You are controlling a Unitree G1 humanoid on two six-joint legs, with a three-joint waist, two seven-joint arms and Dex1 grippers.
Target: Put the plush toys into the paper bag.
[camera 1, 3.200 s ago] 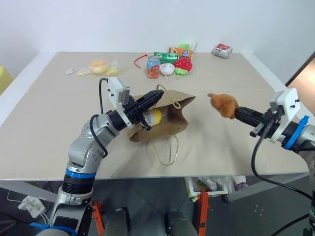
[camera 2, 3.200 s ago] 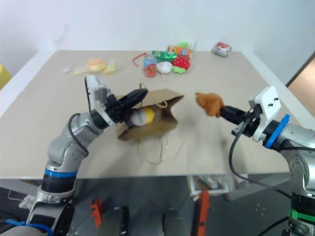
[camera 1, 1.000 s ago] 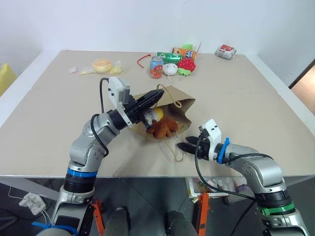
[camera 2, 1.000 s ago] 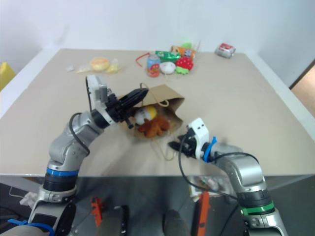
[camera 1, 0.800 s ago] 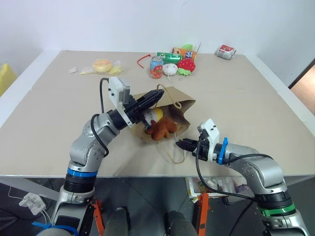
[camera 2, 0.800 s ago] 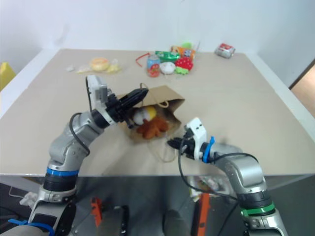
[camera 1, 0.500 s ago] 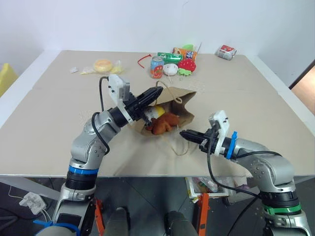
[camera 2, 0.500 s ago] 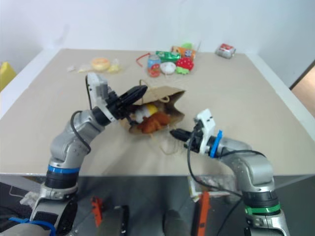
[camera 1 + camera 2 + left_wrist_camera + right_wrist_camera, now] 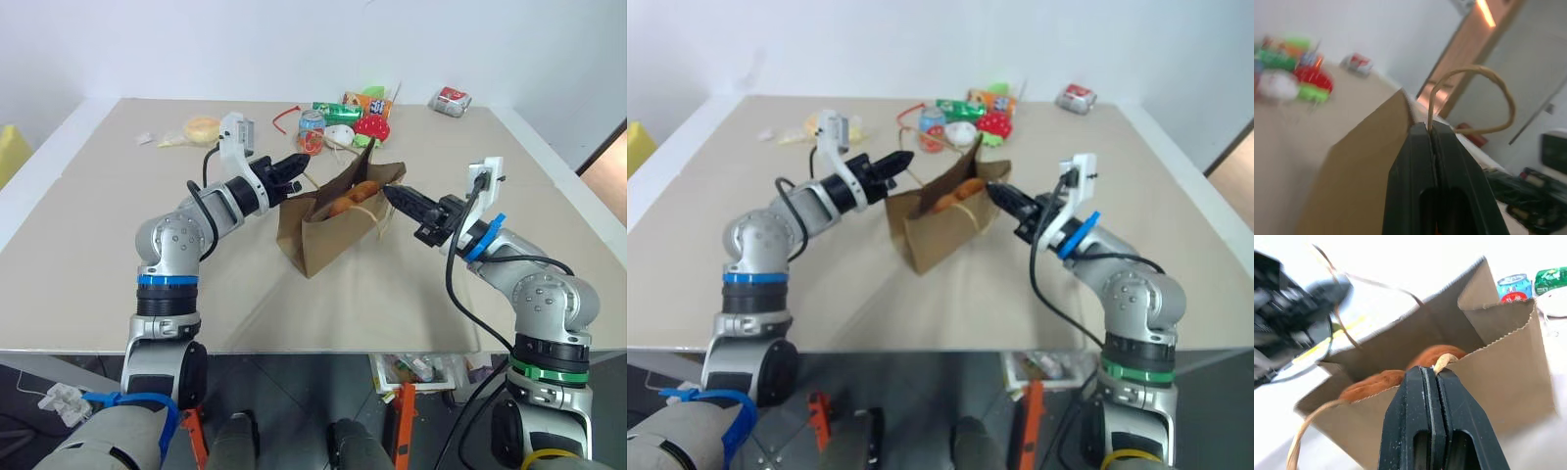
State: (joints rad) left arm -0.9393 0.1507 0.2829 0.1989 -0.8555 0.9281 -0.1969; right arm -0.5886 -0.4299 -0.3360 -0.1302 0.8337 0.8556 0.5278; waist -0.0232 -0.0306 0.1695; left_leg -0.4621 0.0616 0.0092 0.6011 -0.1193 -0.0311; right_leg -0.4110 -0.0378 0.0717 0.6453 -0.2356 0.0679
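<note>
The brown paper bag [image 9: 328, 233] is upright and a little tilted at the table's middle, mouth facing up, held by both cord handles. My left gripper [image 9: 302, 160] is shut on the far handle [image 9: 1474, 98] on the bag's left side. My right gripper [image 9: 386, 192] is shut on the near handle [image 9: 1442, 363] at the bag's right rim. The fuzzy orange-brown plush toy [image 9: 1432, 356] lies inside, showing just under the rim [image 9: 351, 196]. The white-and-yellow plush toy is hidden.
A cluster stands at the table's back: a soda can [image 9: 312, 122], a white round toy [image 9: 339, 135], a red strawberry toy [image 9: 371, 127] and green packets. A wrapped yellow item [image 9: 203, 128] lies back left, a red-and-white packet [image 9: 449, 99] back right.
My right gripper closed on the near handle and rose. My left gripper moved forward with the far handle. The bag went from lying on its side to upright, with the orange toy now deeper inside.
</note>
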